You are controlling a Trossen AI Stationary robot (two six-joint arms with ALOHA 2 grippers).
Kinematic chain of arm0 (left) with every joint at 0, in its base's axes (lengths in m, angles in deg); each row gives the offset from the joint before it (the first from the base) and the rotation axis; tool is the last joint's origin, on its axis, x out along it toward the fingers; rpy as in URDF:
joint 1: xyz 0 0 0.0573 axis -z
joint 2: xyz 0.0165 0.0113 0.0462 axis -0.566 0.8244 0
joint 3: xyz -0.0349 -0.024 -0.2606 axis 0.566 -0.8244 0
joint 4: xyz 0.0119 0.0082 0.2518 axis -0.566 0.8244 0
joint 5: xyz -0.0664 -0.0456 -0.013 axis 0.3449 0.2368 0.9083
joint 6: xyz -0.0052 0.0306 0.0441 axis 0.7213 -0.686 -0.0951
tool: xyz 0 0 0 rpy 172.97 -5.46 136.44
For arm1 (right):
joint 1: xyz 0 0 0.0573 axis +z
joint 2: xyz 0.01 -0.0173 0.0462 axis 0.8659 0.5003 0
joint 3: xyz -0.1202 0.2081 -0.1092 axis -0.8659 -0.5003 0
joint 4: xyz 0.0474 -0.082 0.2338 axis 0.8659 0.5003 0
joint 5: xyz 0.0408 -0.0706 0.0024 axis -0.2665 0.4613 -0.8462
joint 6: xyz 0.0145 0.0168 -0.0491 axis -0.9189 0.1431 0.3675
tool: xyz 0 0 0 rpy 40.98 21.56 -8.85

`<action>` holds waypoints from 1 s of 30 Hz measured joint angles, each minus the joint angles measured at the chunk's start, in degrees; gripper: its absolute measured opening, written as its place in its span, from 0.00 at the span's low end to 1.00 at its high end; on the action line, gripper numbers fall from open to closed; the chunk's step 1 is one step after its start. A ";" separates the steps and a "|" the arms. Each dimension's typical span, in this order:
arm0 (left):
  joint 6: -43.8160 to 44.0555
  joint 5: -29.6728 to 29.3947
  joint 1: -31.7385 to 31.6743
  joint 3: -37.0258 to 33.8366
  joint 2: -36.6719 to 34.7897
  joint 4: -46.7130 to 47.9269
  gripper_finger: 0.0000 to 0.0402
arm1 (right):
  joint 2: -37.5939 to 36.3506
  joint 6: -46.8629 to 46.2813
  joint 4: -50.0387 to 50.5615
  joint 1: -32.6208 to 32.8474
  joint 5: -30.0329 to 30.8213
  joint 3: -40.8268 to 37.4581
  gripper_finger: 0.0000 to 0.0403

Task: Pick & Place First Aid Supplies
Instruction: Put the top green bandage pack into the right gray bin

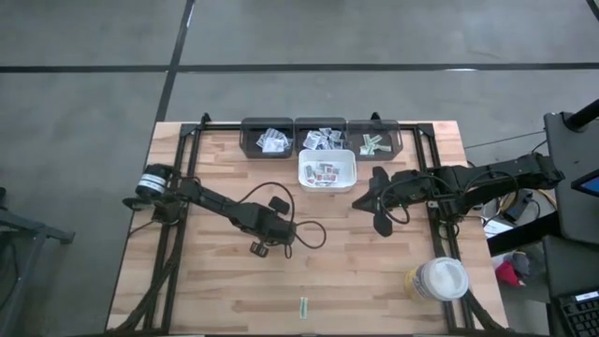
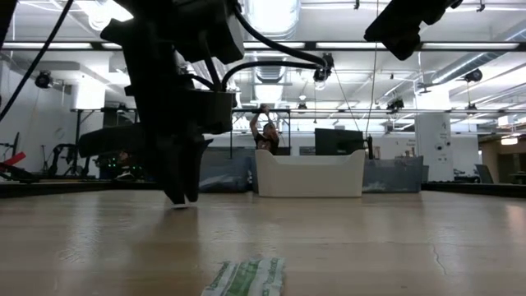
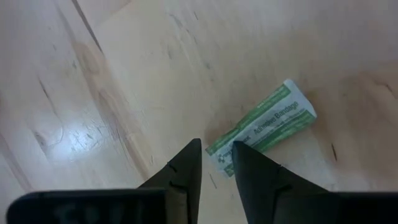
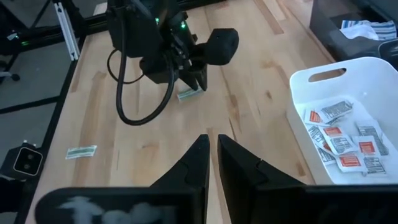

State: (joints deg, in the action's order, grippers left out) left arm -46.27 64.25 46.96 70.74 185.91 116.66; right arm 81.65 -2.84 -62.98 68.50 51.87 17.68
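The left gripper (image 3: 216, 165) is low over the wooden table (image 1: 215, 290), near its middle. Its two fingers stand a little apart, with a narrow gap, at one end of a green-printed adhesive bandage packet (image 3: 264, 127). The packet lies flat on the wood and its long axis runs away from the fingertips at a slant. Whether the fingers touch it, one cannot tell. A second green packet (image 1: 303, 307) lies near the front edge of the table, with its long axis front to back. The right gripper (image 4: 212, 144) hovers beside the white tray (image 4: 323, 78), fingers almost together and empty. The tray contains red-printed packets (image 4: 341, 140).
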 joint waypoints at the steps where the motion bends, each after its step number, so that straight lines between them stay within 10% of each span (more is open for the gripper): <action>1: 0.01 0.17 0.00 0.00 0.06 0.02 0.23 | 0.00 -0.03 0.03 -0.02 0.02 0.00 0.08; 14: 1.78 1.33 0.04 -0.15 -0.48 -0.34 0.01 | 0.00 -0.17 0.01 -0.02 0.04 0.00 0.08; 30: 6.22 1.83 -0.02 2.56 -0.07 -0.36 0.00 | 0.00 -0.17 0.02 -0.02 0.06 0.00 0.08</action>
State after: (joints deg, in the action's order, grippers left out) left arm -40.05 66.07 46.94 73.30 185.84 116.30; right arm 81.65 -3.01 -62.97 68.48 51.93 17.68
